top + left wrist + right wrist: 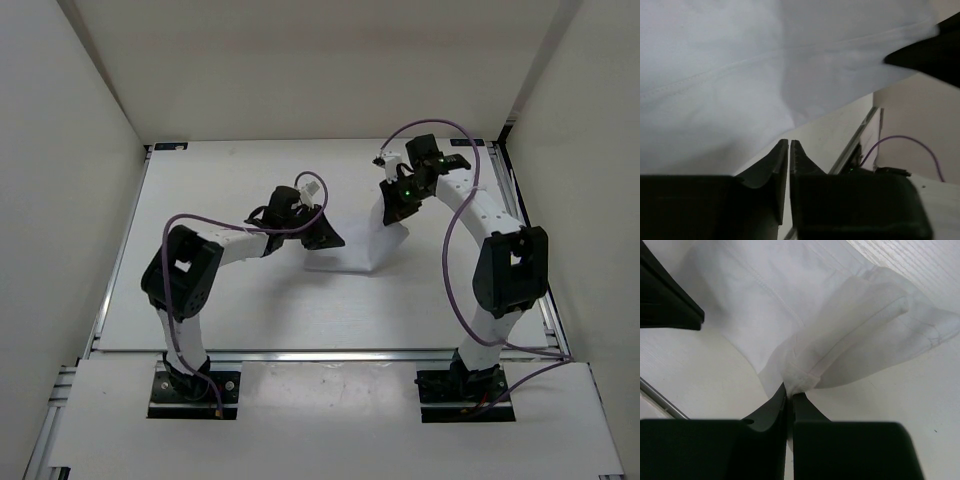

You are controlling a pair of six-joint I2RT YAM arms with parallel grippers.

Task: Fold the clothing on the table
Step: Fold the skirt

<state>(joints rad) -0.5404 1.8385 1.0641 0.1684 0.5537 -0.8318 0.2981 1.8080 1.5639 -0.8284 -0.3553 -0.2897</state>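
Observation:
The white clothing (352, 256) lies on the table (250, 310) between my two arms, with its right end lifted. My right gripper (393, 207) is shut on a bunched hem of the clothing (840, 315), the fabric pinched right at the tips of the right gripper (790, 395). At the cloth's left edge is my left gripper (328, 238). In the left wrist view the left gripper (789, 142) has its jaws almost together, with only a thin slit between them. The clothing (740, 75) hangs just beyond the tips, and nothing shows between the fingers.
White walls enclose the table on three sides. An aluminium rail (855, 145) runs along the table's edge, and a purple cable (455, 290) loops beside the right arm. The left gripper's dark finger (665, 300) shows in the right wrist view.

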